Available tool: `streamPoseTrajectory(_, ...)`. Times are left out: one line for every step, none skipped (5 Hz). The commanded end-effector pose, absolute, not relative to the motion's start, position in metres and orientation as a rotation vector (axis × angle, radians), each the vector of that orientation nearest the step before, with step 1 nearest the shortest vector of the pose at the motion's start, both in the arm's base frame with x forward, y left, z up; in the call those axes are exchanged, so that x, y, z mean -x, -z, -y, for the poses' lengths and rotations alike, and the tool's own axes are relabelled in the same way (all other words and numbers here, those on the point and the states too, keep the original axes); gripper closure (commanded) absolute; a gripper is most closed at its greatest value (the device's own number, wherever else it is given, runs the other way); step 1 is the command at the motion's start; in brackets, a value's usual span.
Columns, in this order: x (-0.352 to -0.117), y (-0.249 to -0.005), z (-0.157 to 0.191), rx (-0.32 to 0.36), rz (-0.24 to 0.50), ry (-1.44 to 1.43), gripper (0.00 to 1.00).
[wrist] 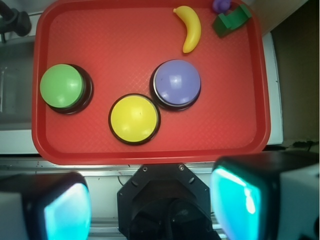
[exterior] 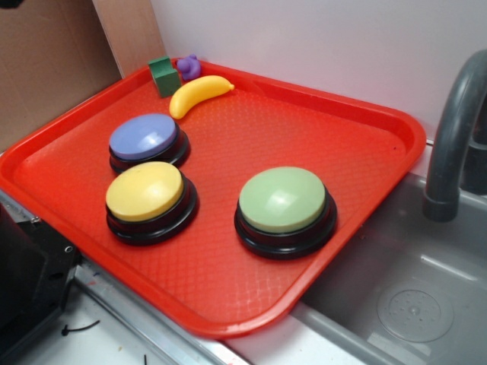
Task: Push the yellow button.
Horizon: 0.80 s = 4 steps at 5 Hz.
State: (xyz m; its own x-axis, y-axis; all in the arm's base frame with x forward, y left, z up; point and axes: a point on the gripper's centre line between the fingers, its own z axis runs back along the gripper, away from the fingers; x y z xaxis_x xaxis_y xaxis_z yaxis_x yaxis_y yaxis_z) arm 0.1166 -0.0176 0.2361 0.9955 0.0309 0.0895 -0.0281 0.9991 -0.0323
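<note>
Button direction: the yellow button [wrist: 134,119] is seen ahead of the claw [wrist: 150,200], slightly left.
Claw: released, nothing held.

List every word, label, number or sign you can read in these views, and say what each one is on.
None: no readable text in either view.
The yellow button, blue-purple button and green button have plain domes with no print.
The banana, green block and red tray show no lettering.
The sink has an embossed round pattern, not characters.
</note>
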Motion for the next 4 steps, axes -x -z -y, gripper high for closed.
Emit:
streamPoseTrajectory(-0.117,-0.236,0.018,0.031,0.090,-0.030,0.00)
streamPoseTrajectory(-0.158,-0.186,0.050,0.047,0.024,0.204,0.00)
streamPoseTrajectory(-0.165,-0.136,0.059,0.034,0.019,0.310,0.00)
streamPoseTrajectory(-0.169,-0.085,0.057,0.003,-0.029,0.350,0.00)
